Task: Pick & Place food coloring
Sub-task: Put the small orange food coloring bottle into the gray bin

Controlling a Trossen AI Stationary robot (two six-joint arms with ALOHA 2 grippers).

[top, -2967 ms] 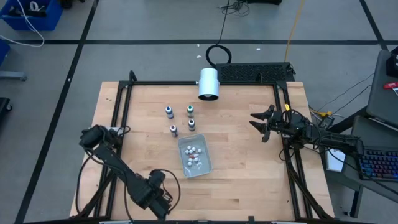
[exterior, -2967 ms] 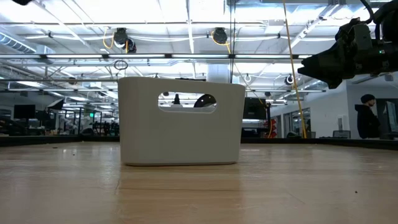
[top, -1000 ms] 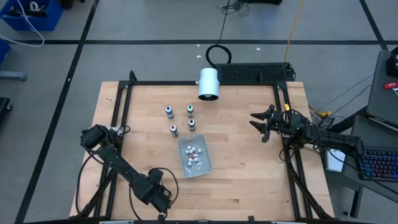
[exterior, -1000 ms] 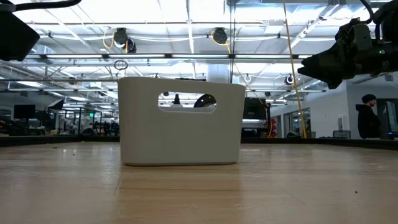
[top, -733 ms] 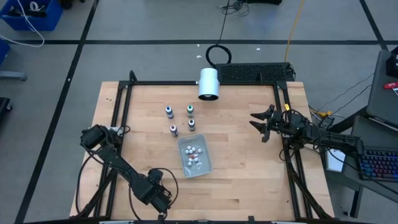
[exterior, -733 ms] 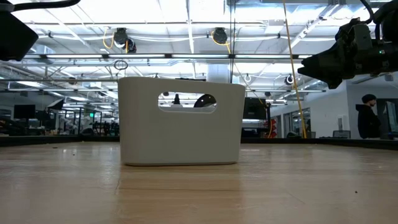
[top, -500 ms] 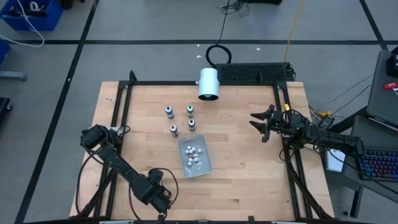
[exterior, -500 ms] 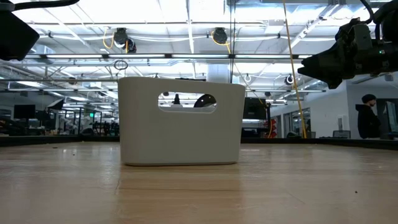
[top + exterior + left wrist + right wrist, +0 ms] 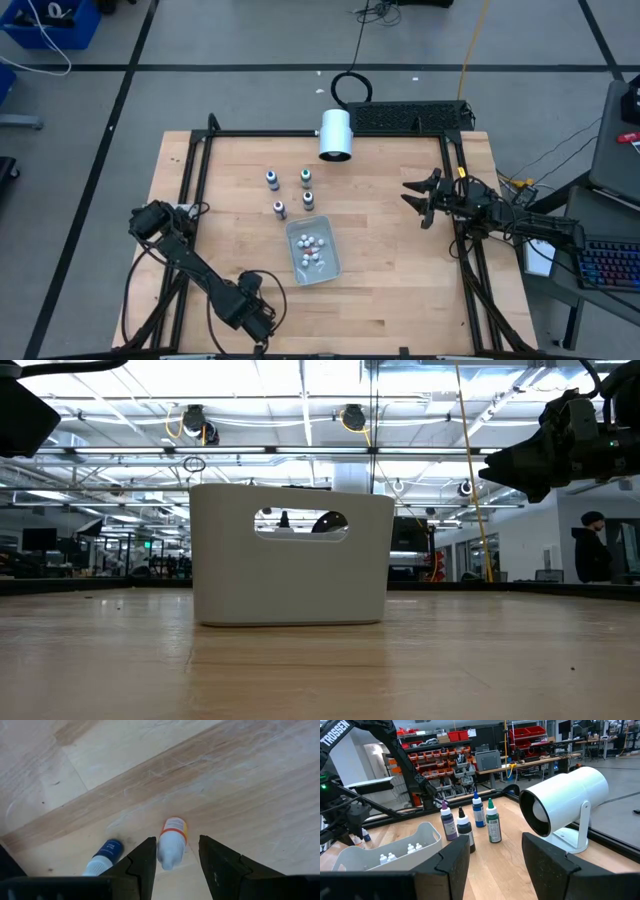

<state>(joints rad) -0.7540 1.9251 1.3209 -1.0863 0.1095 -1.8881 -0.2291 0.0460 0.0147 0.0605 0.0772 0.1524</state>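
Four small upright food coloring bottles stand on their bases mid-table in the high view: (image 9: 271, 179), (image 9: 305, 177), (image 9: 307, 199), (image 9: 279, 209). The right wrist view shows them with purple (image 9: 448, 823), black (image 9: 464, 828), blue (image 9: 478, 810) and green (image 9: 493, 823) caps. My right gripper (image 9: 412, 200) (image 9: 495, 845) hovers open near the table's right edge, pointing toward them. My left gripper (image 9: 258, 318) (image 9: 177, 842) is open over the near edge. Its fingers stand either side of an orange-banded bottle (image 9: 172, 842) standing upright, beside a blue one (image 9: 105, 856).
A pale tray (image 9: 325, 268) holding small white-capped bottles sits just nearer than the four bottles; in the low view it is a white bin (image 9: 290, 555). A large white cylinder (image 9: 335, 135) (image 9: 565, 800) stands at the far edge. A black frame (image 9: 195, 170) borders the table.
Over the last second nothing visibly moves. Three seconds ago my left arm sat slightly nearer the table's left, and since then it has come into the low view's upper left corner.
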